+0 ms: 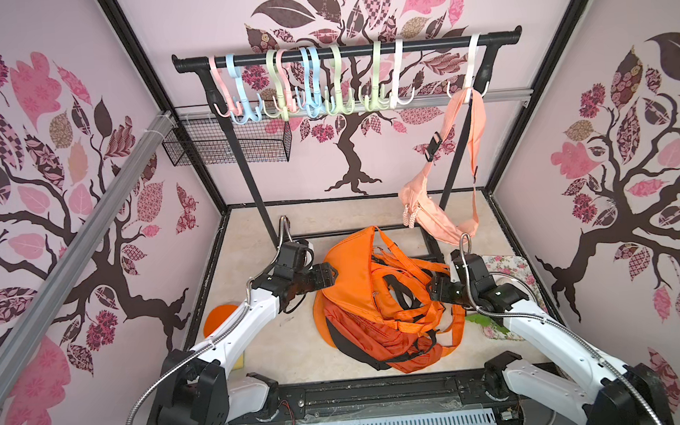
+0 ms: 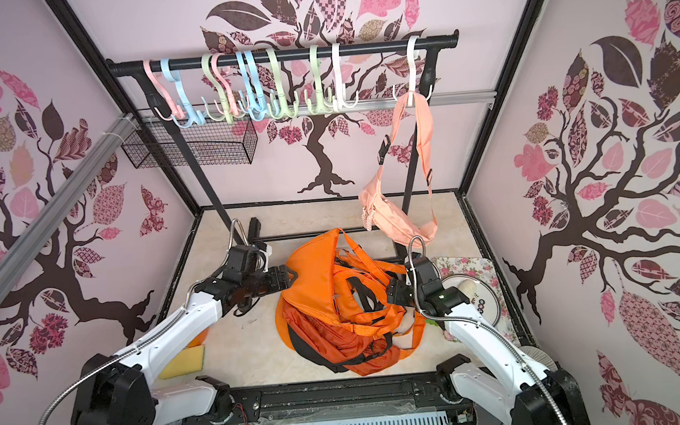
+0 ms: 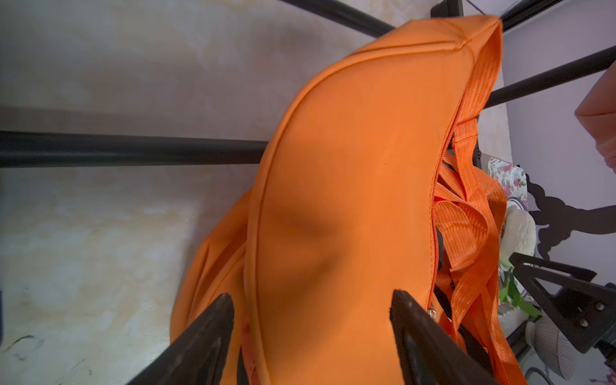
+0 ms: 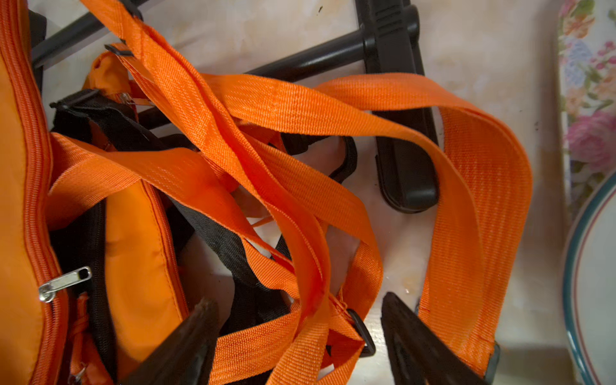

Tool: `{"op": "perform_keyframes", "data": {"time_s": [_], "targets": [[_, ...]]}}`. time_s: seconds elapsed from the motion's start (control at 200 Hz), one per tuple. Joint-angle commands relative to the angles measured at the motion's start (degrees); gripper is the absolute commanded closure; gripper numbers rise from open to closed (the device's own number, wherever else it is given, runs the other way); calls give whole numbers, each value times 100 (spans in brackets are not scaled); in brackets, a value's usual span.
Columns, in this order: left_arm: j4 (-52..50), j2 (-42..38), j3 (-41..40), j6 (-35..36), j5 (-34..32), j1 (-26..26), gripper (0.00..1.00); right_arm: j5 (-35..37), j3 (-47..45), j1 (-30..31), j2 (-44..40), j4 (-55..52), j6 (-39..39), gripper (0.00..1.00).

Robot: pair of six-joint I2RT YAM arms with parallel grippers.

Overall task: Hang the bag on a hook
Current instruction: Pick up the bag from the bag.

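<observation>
Left gripper (image 3: 311,295) beside crumpled orange bag (image 3: 350,200)

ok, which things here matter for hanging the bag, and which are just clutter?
Job: orange bag, straps, hooks, rail.
Clutter: peach bag already hung, wire basket, floral tray, plate, yellow sponge.
</observation>
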Motion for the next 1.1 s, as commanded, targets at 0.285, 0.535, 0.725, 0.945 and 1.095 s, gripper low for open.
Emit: {"op": "perform_keyframes", "data": {"time_s": [0.285, 0.535, 0.725, 0.945, 1.095], "targets": [[466, 330, -12, -249, -26, 103, 22, -70, 28, 12, 221, 307, 134, 31], [826, 691, -142, -410, 256, 108, 31, -64, -125, 11, 390, 450, 211, 43], [999, 842, -188, -494, 398, 104, 57, -192, -153, 12, 558, 536, 215, 52], [923, 636, -100, -419, 325, 104, 100, -175, -141, 12, 457, 527, 244, 77], [840, 361, 22, -337, 442, 107, 100, -131, -82, 12, 419, 413, 238, 100]]}}
